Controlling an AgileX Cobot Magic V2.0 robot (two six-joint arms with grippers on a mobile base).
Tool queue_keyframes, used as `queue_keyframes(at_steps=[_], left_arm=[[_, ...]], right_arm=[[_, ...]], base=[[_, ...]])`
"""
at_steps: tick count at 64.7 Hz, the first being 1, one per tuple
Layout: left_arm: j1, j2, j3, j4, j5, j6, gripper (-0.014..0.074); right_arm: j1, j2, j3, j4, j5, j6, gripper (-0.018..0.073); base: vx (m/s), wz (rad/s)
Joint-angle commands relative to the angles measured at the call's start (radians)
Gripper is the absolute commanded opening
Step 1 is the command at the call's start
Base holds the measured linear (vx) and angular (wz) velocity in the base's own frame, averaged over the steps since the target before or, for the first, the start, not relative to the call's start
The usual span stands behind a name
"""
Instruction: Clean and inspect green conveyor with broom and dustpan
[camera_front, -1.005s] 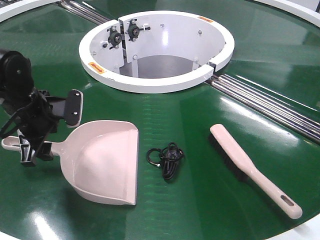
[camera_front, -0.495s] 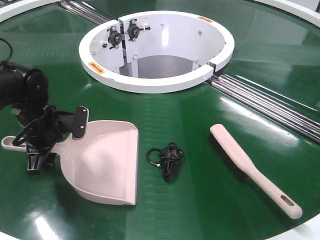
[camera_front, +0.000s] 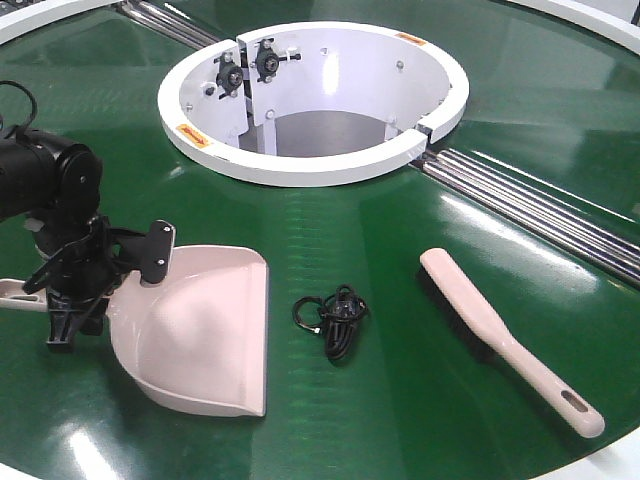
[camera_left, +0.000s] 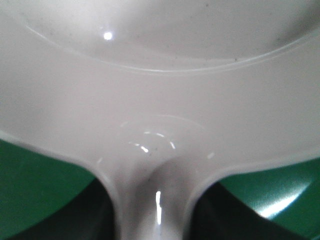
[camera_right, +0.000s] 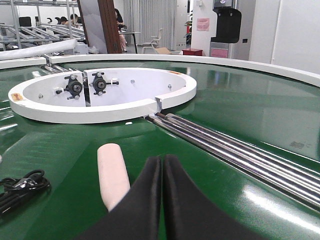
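The dustpan (camera_front: 200, 335) lies on the green conveyor (camera_front: 400, 400) at the front left, mouth facing right. My left gripper (camera_front: 108, 292) is down over the neck of its handle, one finger (camera_front: 158, 250) on the far side and one (camera_front: 60, 325) on the near side, jaws closed on the handle. The left wrist view shows the neck (camera_left: 155, 200) running between two dark fingers. The broom (camera_front: 500, 335) lies at the front right. In the right wrist view its tip (camera_right: 112, 172) lies just left of my right gripper (camera_right: 162, 159), which is shut and empty.
A coiled black cable (camera_front: 335, 318) lies between dustpan and broom; it also shows in the right wrist view (camera_right: 20, 185). The white ring opening (camera_front: 310, 165) is behind. Silver rollers (camera_front: 540, 215) run right of it. The white rim (camera_front: 610, 460) is at the front right.
My left gripper has come down over the dustpan handle. The dustpan has shifted a little left and turned, its handle end moving toward the left edge. The broom and cable have not moved.
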Motion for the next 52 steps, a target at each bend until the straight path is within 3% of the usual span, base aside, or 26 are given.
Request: queue_keyframes(at_steps=[1, 18, 28, 47, 52], left_arm=[[-0.006, -0.070, -0.026, 0.024, 0.033, -0.006, -0.0008], [-0.006, -0.081, -0.064, 0.024, 0.073, -0.019, -0.0008], [-0.006, -0.079, -0.108, 0.025, 0.065, -0.083, -0.0008], [-0.008, -0.078, -0.107, 0.029, 0.063, -0.085, -0.0008], [-0.021, -0.078, -0.107, 0.062, 0.063, -0.086, -0.0008]], right_arm=[[-0.007, -0.010, 0.004, -0.008, -0.078, 0.000, -0.0008], [-0.007, -0.010, 0.004, -0.008, -0.078, 0.000, -0.0008], [-0.007, -0.010, 0.004, -0.008, -0.078, 0.000, -0.0008], [-0.007, -0.010, 0.004, -0.008, -0.078, 0.000, -0.0008], [-0.007, -0.010, 0.004, -0.008, -0.078, 0.000, -0.0008]], base=[[0.00, 0.00], [0.00, 0.00], [0.00, 0.00], [0.00, 0.00], [0.00, 0.00]])
